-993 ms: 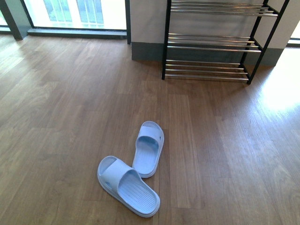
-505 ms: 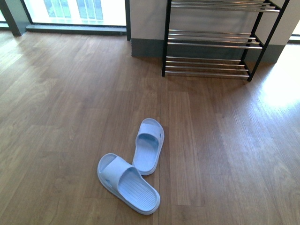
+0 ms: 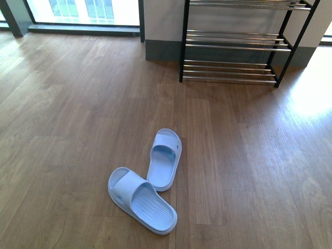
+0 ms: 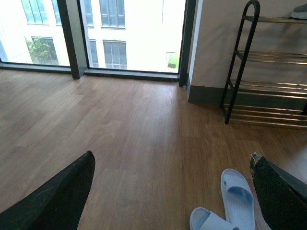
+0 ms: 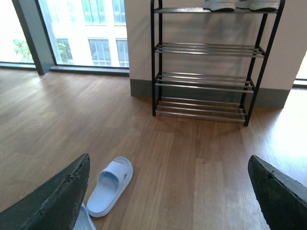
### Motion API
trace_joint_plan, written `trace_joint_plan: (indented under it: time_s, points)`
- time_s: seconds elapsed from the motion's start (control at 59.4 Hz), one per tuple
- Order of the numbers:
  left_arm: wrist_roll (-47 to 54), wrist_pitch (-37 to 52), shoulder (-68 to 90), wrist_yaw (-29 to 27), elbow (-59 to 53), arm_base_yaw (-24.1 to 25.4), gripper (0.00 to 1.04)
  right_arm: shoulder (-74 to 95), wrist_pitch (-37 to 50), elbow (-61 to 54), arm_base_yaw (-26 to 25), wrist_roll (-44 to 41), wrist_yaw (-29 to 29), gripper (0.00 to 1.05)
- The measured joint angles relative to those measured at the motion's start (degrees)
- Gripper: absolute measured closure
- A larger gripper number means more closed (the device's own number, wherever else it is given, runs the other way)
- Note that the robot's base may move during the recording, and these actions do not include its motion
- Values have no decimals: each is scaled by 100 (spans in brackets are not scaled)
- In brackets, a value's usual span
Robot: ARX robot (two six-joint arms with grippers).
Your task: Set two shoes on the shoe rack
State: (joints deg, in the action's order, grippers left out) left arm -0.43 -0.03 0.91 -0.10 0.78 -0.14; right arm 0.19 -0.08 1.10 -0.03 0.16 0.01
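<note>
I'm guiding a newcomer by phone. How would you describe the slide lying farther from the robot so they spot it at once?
Find the black shoe rack with chrome rods at the far wall, then come forward over the wood floor. Two pale blue slides lie there. Yours is the slide nearer the rack, toe pointing toward it, while the other slide lies closer to the robot, turned diagonally.

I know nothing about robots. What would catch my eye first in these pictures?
Two pale blue slides lie at an angle to each other on the wooden floor, close to the robot. Beyond them the black shoe rack with chrome rods stands against the wall, with white-soled shoes on its top tier.
</note>
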Motion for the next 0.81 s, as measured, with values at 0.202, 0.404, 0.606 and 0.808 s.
trace_joint_plan:
  time_s: [0.202, 0.404, 0.606, 0.808]
  points:
    - [0, 0, 0, 0, 0, 0, 9, 0, 0, 0, 0, 0, 0, 9]
    - [0, 0, 0, 0, 0, 0, 9, 0, 0, 0, 0, 0, 0, 9]
    - [-588, 455, 1357, -2131, 273, -973, 9, 0, 0, 0, 0, 0, 0, 9]
    - [-501, 1814, 4647, -1965, 1294, -1569, 9, 0, 0, 0, 0, 0, 0, 9]
